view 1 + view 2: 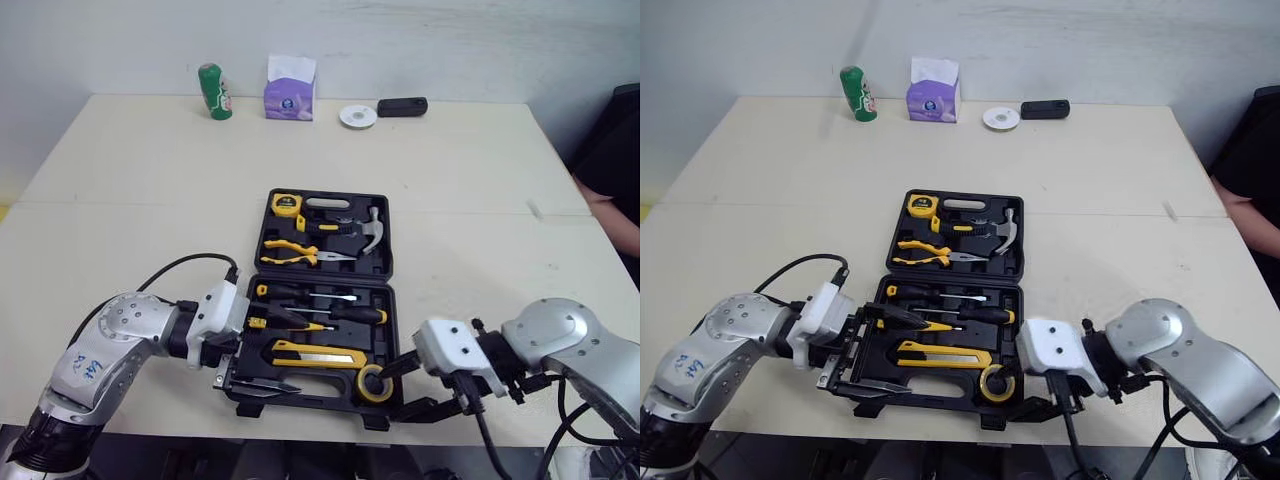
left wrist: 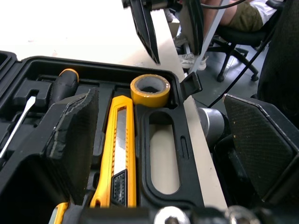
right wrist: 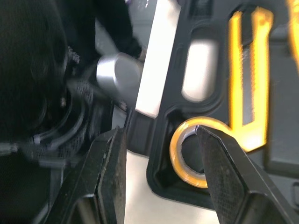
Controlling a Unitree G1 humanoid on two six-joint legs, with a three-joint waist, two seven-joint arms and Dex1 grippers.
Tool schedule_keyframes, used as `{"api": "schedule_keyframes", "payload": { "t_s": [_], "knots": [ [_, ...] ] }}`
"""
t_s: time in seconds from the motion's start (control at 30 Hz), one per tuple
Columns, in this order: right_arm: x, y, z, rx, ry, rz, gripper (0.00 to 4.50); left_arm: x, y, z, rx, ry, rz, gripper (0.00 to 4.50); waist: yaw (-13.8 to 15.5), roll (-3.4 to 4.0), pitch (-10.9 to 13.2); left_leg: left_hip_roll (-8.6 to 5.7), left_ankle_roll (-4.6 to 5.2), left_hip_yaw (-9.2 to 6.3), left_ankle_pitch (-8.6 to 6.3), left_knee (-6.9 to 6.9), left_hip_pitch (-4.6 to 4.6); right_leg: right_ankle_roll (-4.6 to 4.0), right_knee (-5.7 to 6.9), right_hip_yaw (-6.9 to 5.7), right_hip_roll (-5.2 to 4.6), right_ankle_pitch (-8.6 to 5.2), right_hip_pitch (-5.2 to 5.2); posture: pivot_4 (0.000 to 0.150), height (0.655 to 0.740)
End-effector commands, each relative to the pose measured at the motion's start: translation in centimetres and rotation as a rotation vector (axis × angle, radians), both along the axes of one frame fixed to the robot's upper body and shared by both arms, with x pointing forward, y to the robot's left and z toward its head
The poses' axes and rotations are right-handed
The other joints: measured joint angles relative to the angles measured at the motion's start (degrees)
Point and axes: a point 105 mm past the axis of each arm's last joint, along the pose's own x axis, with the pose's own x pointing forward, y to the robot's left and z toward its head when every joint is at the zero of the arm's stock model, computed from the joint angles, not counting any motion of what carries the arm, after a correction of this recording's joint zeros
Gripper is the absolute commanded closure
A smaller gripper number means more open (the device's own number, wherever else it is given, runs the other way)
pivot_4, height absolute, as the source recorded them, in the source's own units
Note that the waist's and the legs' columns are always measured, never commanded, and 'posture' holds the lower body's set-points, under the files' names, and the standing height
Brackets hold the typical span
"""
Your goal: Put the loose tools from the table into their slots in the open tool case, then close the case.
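Beige table [image 1: 130, 180] before you, one open tool case [image 1: 330, 385], one yellow tape roll [image 1: 376, 383], one utility knife [image 1: 318, 355], your left gripper [image 1: 275, 355] spread wide and right gripper [image 1: 395, 392] half open.

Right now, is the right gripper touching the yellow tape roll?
Apart: in the left wrist view the right gripper hangs above the tape roll, gap visible.

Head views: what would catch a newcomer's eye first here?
The open black tool case, packed with yellow-and-black tools, sits at the table's near edge. The left pincer and right pincer, both open, sit at its front corners, the right beside the yellow tape roll.
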Motion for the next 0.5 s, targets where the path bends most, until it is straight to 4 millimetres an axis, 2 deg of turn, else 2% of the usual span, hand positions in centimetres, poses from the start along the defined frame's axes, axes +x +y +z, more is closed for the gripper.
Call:
{"api": "schedule_keyframes", "payload": {
  "t_s": [0.03, 0.13, 0.2, 0.23, 0.27, 0.5],
  "knots": [
    [0.1, 0.2, 1.3, 0.241, -0.010, -0.022, 2.05, 0.1, 0.5, 0.6, -0.012, -0.047, 0.014, 0.00, 0.02, -0.01, 0.00, 0.00, 0.00, -0.02, 0.00, 0.01, 0.01, 0.00, 0.00, -0.02, 0.01, 0.00, 0.04, 0.150, 0.7400],
    [0.3, 0.0, 0.1, 0.281, -0.035, -0.053, 2.72, 0.2, 0.7, 0.5, -0.014, -0.049, 0.015, 0.00, 0.07, -0.01, 0.00, -0.01, 0.01, -0.02, 0.00, 0.01, 0.01, 0.00, 0.01, -0.03, 0.00, 0.00, 0.05, 0.150, 0.7400],
    [0.5, 0.3, -0.2, 0.322, -0.088, -0.053, 3.86, 0.3, 0.8, 0.5, -0.013, -0.050, 0.013, 0.00, 0.09, -0.01, 0.00, -0.03, 0.02, -0.02, -0.01, 0.02, 0.01, 0.00, 0.01, -0.03, 0.00, 0.00, 0.06, 0.150, 0.7400],
    [0.4, 0.5, -0.4, 0.337, -0.092, -0.050, 4.26, 0.3, 0.9, 0.4, -0.013, -0.051, 0.012, 0.00, 0.08, -0.01, 0.00, -0.04, 0.02, -0.01, -0.01, 0.02, 0.01, 0.00, 0.02, -0.02, 0.00, 0.00, 0.05, 0.150, 0.7400],
    [0.3, 0.6, -0.6, 0.344, -0.099, -0.043, 4.48, 0.3, 0.9, 0.4, -0.012, -0.051, 0.010, 0.00, 0.00, -0.01, 0.01, -0.04, 0.02, -0.01, -0.01, 0.02, 0.01, 0.00, 0.04, -0.02, 0.00, 0.00, 0.04, 0.150, 0.7400],
    [-0.6, 1.6, -2.6, 0.343, -0.089, -0.005, 4.48, 0.1, 1.2, 0.0, -0.001, -0.045, -0.005, 0.00, 0.03, 0.00, 0.01, -0.03, 0.00, -0.01, 0.00, 0.01, 0.02, 0.00, 0.05, -0.01, 0.01, 0.00, 0.03, 0.150, 0.7400]
  ]
}}
